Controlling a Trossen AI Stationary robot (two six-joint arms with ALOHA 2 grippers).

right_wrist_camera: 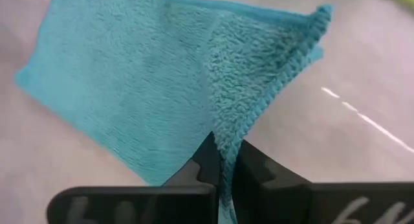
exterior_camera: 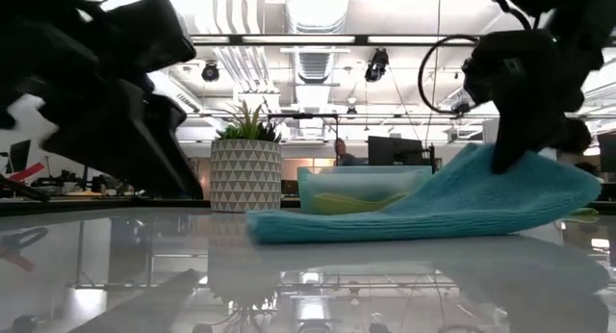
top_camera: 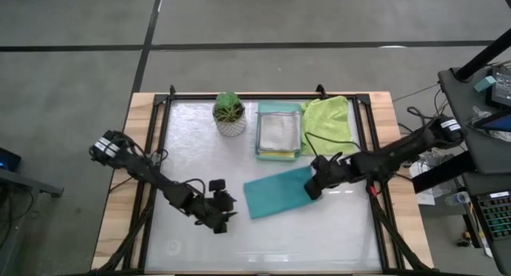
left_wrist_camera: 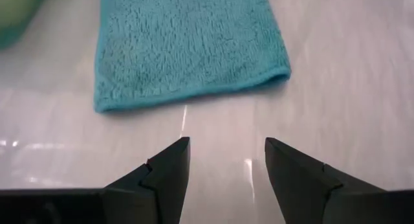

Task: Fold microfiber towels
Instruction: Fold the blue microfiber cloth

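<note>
A teal towel lies folded in the middle of the table. It also shows in the low view, its right end raised. My right gripper is shut on that right end. My left gripper is open and empty, low over the table just left of the towel's left end, not touching it. A lime green towel lies spread at the back right. A pale grey towel lies on top of a stack in the mint tray, with yellow showing under it. My right gripper pinches the teal towel's stitched edge between its two shut fingers, at the towel's right end. More than one layer shows at the corner beside the hold. The right end is lifted, and the left part rests on the table.
A small potted plant stands at the back, left of the tray. The table's dark frame rails run along the sides. Bare glossy tabletop lies in front of the towel.
</note>
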